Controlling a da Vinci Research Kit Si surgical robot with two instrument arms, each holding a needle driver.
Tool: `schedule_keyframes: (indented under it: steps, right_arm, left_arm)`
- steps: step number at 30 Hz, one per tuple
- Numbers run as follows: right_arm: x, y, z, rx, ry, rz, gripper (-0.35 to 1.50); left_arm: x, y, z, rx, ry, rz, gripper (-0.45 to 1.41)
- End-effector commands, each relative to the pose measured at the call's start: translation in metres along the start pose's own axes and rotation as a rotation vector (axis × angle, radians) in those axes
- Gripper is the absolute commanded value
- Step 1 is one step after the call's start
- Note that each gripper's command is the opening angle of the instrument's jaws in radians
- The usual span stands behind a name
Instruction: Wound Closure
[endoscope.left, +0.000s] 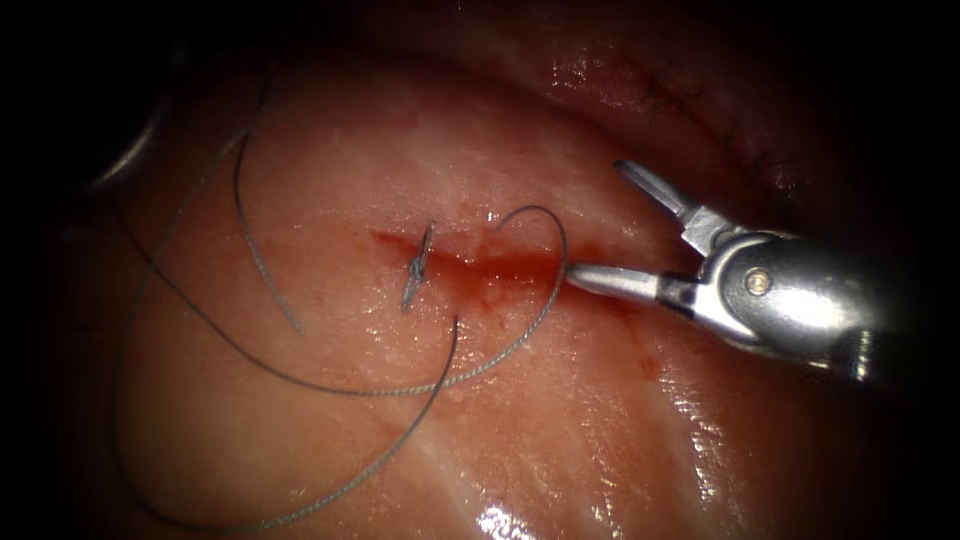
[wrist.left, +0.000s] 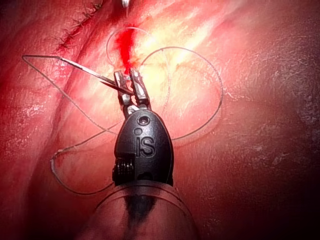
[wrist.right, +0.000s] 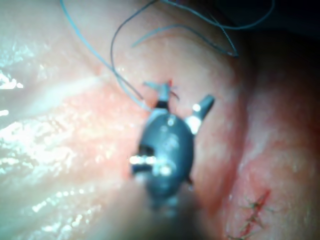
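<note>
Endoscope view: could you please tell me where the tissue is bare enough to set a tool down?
Bare: the pale pink tissue lower right, below the silver right tool, whose open fingers hold nothing. Crowded: left of and below the red cut, where grey thread loops by the knotted stitch. Needle: cannot tell.

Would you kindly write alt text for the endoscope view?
The right end effector, open and holding nothing, has one jaw at the right end of the cut; thread loops over the tissue around a stitch.
</note>
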Motion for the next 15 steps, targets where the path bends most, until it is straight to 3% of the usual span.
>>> schedule_keyframes:
  steps: [1,8,15]
  right_arm:
    - [-0.0009,-0.0007,0.0023,0.013,0.000,-0.007,1.36]
    - [-0.0054,-0.0044,0.0067,0.041,-0.044,-0.064,1.34]
    - [-0.0072,-0.0075,0.0060,0.090,-0.060,-0.098,1.33]
  left_arm:
    - [-0.0008,0.0008,0.0007,-0.011,0.000,-0.005,-0.45]
    - [-0.0011,0.0015,0.0017,-0.024,0.000,-0.005,-0.45]
    - [-0.0011,0.0015,0.0016,-0.024,0.000,-0.005,-0.45]
